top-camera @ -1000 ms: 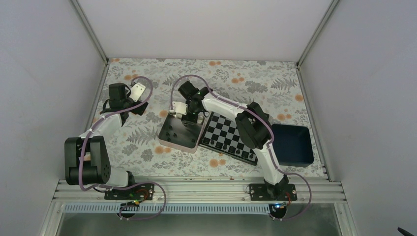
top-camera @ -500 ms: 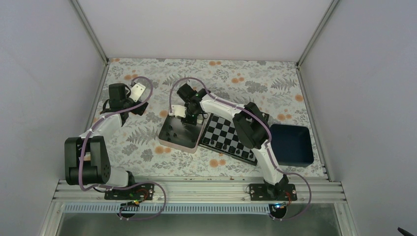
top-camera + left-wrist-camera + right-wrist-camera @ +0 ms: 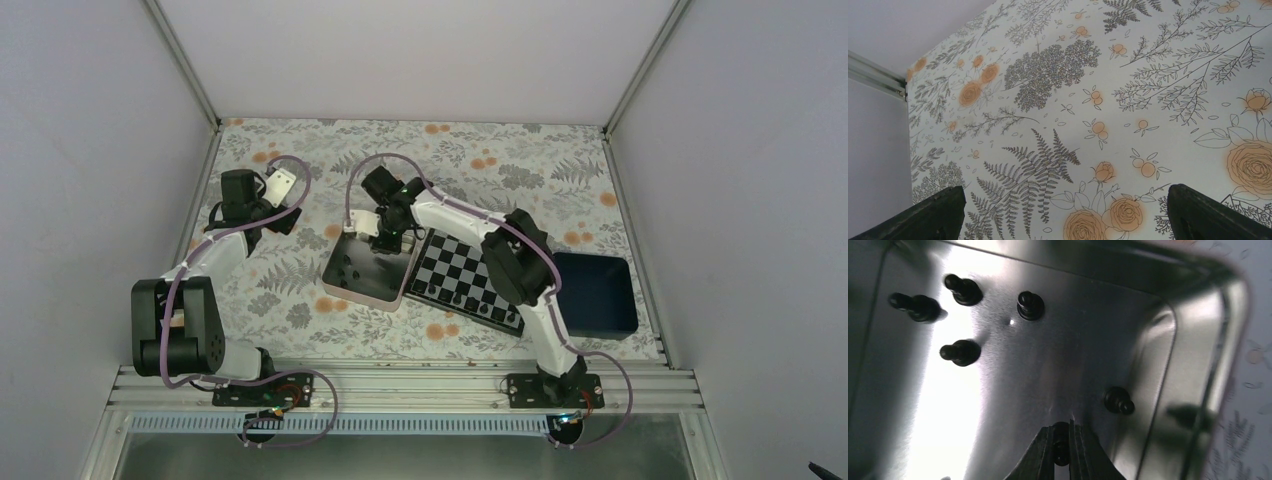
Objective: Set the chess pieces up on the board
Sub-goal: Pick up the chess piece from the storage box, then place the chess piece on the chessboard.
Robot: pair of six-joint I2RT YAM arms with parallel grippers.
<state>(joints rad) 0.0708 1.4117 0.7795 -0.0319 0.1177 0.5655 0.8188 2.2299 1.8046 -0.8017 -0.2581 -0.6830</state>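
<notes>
Down in the silver tin (image 3: 1198, 330), nipped shut between the narrow jaws of the right gripper (image 3: 1062, 432): one tiny black chess piece (image 3: 1061, 450), long axis seemingly in line with the fingers; five more black pieces (image 3: 1030, 306) scattered across the tin floor beyond; next, by the look of it, lift clear and carry rightward to the board (image 3: 465, 278), just beside the tin, right arm far the nearer; off to the left, over flowered cloth (image 3: 1098, 75), left gripper (image 3: 1068, 205) gaping wide, holding nothing.
</notes>
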